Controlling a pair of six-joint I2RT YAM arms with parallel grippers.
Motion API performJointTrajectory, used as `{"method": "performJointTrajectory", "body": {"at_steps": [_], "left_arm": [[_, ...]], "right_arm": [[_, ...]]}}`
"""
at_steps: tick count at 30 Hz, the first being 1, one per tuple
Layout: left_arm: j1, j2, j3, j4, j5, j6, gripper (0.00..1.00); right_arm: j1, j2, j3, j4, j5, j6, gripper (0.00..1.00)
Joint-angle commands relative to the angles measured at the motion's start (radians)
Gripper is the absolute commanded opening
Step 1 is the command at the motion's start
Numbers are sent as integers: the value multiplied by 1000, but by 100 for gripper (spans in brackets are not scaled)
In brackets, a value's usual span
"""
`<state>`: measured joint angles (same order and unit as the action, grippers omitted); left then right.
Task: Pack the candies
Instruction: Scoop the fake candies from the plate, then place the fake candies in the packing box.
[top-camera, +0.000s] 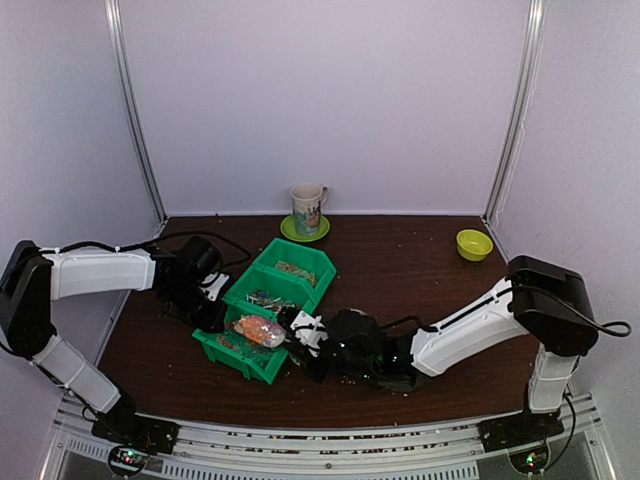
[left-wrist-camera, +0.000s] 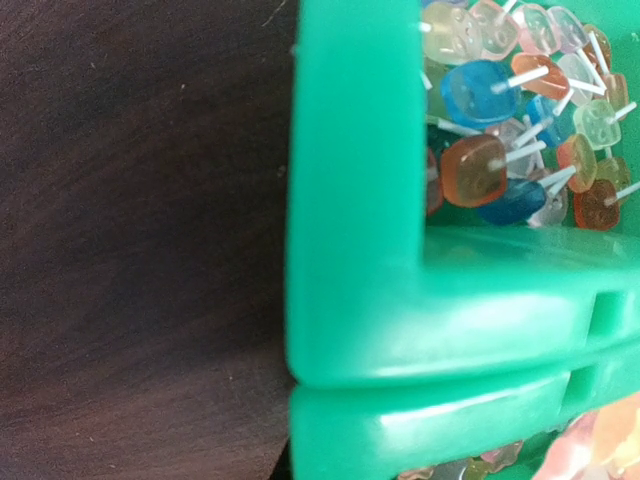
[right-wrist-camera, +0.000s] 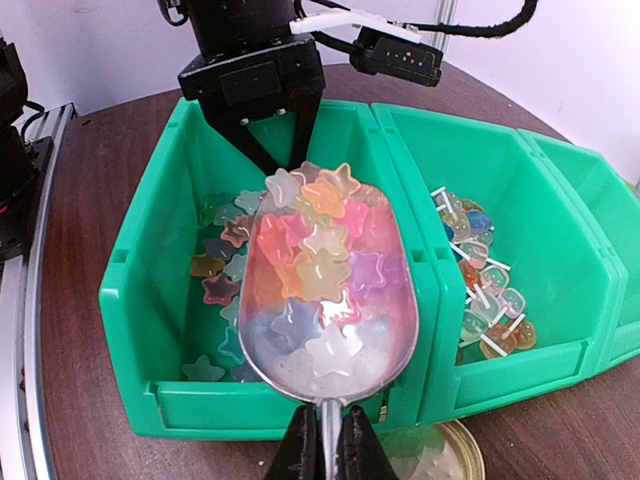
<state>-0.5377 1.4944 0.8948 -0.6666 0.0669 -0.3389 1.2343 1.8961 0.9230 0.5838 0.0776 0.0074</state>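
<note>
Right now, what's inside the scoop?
Star-shaped candies in mixed colours, heaped in the clear scoop. More stars lie in the green bin beneath; the scoop covers much of its floor, so their number can't be told.

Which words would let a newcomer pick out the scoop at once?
On the dark table sits a row of green bins. Over the end bin nearest the arms hangs a clear scoop, its handle pinched in the right gripper. It alone is transparent, heaped with pastel star candies.
</note>
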Motion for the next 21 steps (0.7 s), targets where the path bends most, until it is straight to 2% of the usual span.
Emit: {"method": "performJointTrajectory", "body": {"at_steps": [1, 8, 16, 21], "left_arm": [[7, -54, 59, 93, 29, -5, 0], [7, -57, 59, 93, 34, -7, 0], [7, -56, 58, 97, 46, -5, 0], [6, -56, 58, 97, 45, -4, 0]], "right_arm": [[-9, -47, -44, 128, -1, -15, 0], [-9, -68, -130, 311, -19, -29, 0], [-10, -69, -161, 410, -22, -20, 0], [-10, -79, -155, 390, -13, -22, 0]]}}
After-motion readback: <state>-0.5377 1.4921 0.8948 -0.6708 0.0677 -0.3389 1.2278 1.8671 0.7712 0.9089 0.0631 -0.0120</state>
